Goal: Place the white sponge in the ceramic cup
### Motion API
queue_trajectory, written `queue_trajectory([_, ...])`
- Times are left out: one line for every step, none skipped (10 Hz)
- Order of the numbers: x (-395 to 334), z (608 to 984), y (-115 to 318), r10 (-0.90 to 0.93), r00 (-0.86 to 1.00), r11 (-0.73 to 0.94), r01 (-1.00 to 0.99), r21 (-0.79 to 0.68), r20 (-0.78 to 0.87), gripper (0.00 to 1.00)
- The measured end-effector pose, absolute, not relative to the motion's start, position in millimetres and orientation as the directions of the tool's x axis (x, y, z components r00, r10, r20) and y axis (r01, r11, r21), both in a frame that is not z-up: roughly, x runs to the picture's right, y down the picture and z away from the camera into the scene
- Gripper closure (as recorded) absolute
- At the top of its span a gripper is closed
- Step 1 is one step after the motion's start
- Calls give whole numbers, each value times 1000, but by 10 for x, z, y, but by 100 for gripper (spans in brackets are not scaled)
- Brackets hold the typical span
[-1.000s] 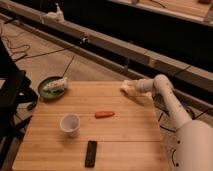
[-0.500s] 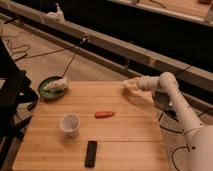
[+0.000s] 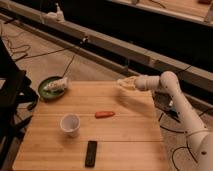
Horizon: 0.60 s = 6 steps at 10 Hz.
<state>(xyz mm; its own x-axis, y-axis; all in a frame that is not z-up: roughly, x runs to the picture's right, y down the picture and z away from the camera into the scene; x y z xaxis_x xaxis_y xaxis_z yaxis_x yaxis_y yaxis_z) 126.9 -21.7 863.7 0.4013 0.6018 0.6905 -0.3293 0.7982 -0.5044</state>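
Observation:
The white sponge (image 3: 122,82) shows as a pale pad at the tip of my gripper (image 3: 126,83), which is shut on it. Both hang a little above the far right part of the wooden table (image 3: 125,145), with a shadow on the wood beneath them. The white arm comes in from the right. The ceramic cup (image 3: 70,125) stands upright on the left half of the table, well to the left of the gripper and nearer the front.
An orange carrot (image 3: 104,114) lies mid-table between the gripper and the cup. A black remote (image 3: 91,153) lies near the front edge. A dark green plate (image 3: 46,92) with a lumpy white object (image 3: 56,85) sits at the far left corner. A black chair stands to the left.
The gripper has risen slightly off the table's far right edge with the sponge and shifted a little to the left. Everything else is where it was.

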Motion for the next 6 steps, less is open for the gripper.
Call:
queue_trajectory([1131, 8498, -204, 594, 376, 804, -289, -519, 711, 100])
queue_trajectory([975, 8365, -152, 585, 362, 811, -240, -534, 726, 100])
queue_trajectory([860, 8280, -105, 576, 360, 817, -204, -540, 734, 100])
queue_trajectory([722, 8177, -22, 562, 363, 823, -157, -546, 743, 100])
queue_trajectory([572, 8047, 72, 541, 370, 832, -104, -545, 755, 100])
queue_trajectory([439, 7906, 160, 511, 377, 844, -52, -534, 772, 100])
